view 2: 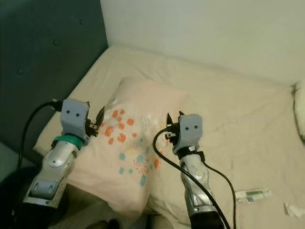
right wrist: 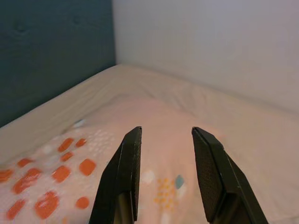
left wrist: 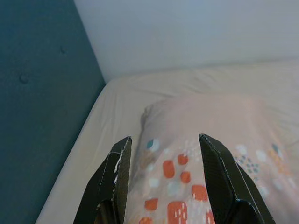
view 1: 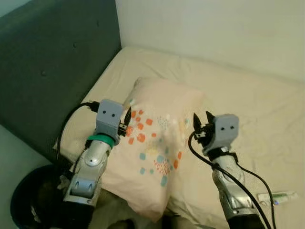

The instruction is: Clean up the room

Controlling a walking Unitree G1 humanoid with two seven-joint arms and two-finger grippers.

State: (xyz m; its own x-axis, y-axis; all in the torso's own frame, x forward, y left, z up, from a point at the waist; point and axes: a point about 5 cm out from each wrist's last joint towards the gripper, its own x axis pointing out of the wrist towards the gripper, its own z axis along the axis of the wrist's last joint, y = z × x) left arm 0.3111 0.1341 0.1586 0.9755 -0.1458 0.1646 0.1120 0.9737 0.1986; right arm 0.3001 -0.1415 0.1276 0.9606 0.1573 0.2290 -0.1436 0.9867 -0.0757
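Cream bed (view 1: 267, 119), one spotted pillow (view 1: 152, 143), two open tools above.

dark headboard (view 1: 43, 71), white wall (view 1: 214, 28)

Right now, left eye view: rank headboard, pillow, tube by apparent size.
1. headboard: largest, though cut off by the frame.
2. pillow: close behind it.
3. tube: by far the smallest, lying on the sheet near the right arm.

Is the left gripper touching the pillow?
No. Left wrist view: the open left gripper hangs over the pillow; no contact, a clear gap.
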